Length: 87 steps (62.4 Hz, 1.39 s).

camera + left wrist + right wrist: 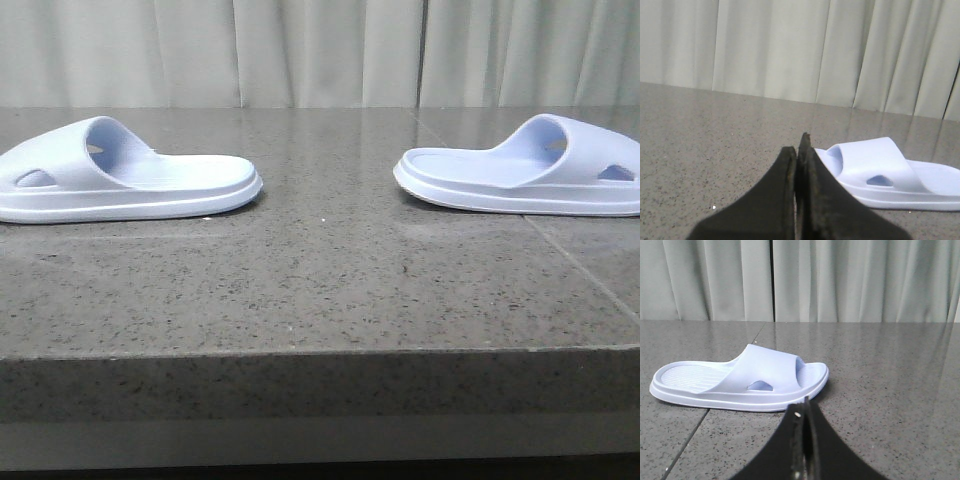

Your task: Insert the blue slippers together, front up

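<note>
Two pale lavender-blue slippers lie flat, sole down, on the grey speckled table. The left slipper is at the far left and the right slipper at the far right, their open heel ends facing each other across a wide gap. Neither gripper shows in the front view. In the left wrist view my left gripper is shut and empty, short of the left slipper. In the right wrist view my right gripper is shut and empty, just short of the right slipper's toe end.
The table's front edge runs across the front view. A seam crosses the stone top at the right. Pale curtains hang behind the table.
</note>
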Tool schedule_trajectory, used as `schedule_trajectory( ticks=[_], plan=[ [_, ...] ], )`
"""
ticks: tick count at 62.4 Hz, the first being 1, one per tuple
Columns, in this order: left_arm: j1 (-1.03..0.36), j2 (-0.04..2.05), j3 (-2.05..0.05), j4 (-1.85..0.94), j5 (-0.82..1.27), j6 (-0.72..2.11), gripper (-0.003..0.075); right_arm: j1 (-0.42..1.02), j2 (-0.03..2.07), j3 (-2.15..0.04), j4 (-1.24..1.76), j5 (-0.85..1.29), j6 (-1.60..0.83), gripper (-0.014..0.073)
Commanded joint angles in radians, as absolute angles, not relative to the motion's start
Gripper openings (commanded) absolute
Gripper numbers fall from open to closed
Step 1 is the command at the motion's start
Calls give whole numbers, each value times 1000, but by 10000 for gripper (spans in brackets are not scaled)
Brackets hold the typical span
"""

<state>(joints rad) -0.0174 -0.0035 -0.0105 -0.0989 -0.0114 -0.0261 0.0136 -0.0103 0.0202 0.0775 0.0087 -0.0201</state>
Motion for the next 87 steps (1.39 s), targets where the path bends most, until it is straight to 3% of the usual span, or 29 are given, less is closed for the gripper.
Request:
schedule_trajectory(
  ticks=[1,16,38,60,87],
  plan=[
    [-20,-19,-88,-107,-87,-32,-20,9,-27,-53,68,-34,-25,-68],
    [-20,42,-316,-68,35,-32,-20,9,25,-257,67,119,-25,-68],
    [-20,314,-556,-57,276,-32,-20,9,282,-505,67,262,-25,-68],
    [-20,512,-558,-59,370,-32,-20,9,456,-511,67,370,-25,-68],
    [-20,612,-558,-63,377,-32,-20,9,480,-511,66,392,-26,-64]
  ],
)
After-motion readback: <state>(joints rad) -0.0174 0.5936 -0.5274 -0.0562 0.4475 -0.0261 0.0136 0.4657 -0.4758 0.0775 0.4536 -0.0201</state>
